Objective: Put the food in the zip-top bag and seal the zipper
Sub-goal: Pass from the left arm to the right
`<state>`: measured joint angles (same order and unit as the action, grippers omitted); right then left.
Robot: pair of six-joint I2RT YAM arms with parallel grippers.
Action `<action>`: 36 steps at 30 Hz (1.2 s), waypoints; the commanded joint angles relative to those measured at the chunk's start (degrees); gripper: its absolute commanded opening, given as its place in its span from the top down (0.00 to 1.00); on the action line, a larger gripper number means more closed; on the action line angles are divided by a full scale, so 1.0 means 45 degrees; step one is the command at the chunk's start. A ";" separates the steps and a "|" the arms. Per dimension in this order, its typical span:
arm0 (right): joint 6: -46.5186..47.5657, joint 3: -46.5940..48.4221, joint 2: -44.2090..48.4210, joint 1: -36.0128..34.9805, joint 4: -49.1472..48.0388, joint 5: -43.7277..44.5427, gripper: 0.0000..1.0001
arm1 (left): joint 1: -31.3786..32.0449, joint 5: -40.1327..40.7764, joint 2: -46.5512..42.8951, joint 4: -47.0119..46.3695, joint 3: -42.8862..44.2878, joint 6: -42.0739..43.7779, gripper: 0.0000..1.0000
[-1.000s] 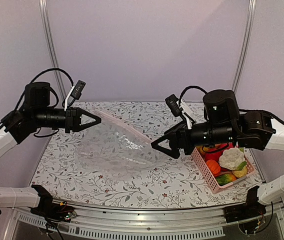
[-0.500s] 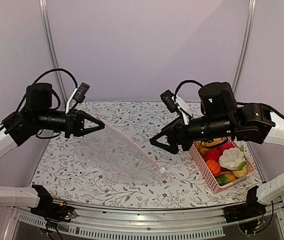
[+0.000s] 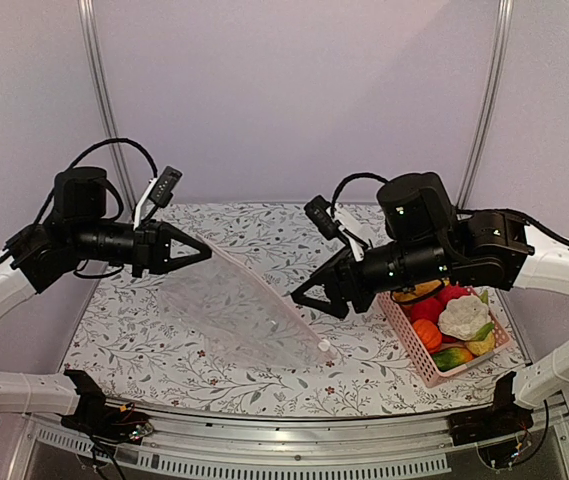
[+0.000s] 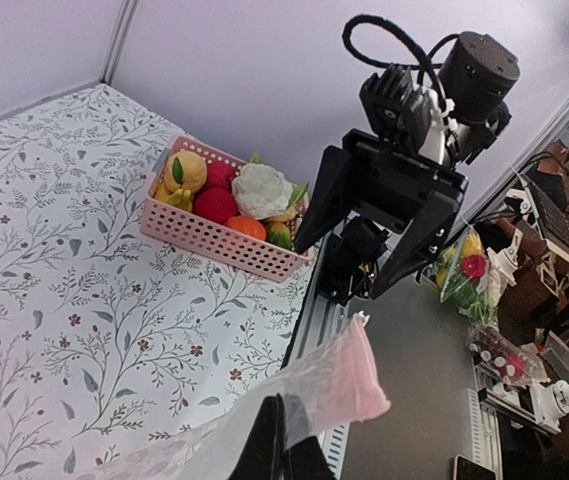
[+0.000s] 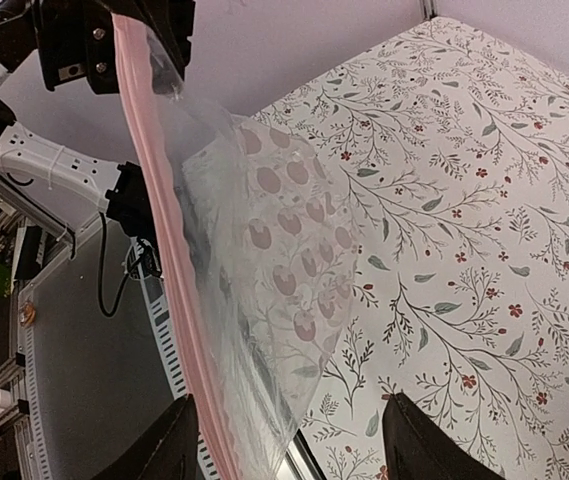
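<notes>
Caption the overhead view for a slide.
Left gripper pinches clear bag, open right gripper close by, toy food in pink basket.

High overview, wrist close-ups; shared bag (image 3: 236,310)

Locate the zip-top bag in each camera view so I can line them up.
Top external: zip-top bag at centre, slanting down toward the right.
Left wrist: bottom centre, only its pink-edged corner shows.
Right wrist: left half, hanging across the frame.
Shared landmark: the floral table cover, in all three.
</notes>
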<state>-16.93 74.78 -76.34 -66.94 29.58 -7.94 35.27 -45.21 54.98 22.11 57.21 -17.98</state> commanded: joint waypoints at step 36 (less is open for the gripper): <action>-0.0066 0.0549 -0.0686 -0.0287 -0.0477 -0.0304 0.58 | 0.0186 0.0291 0.0225 -0.0093 0.0044 0.0227 1.00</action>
<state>-17.12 75.81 -79.90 -67.94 28.53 -9.15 35.38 -44.31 55.90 21.82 57.21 -17.93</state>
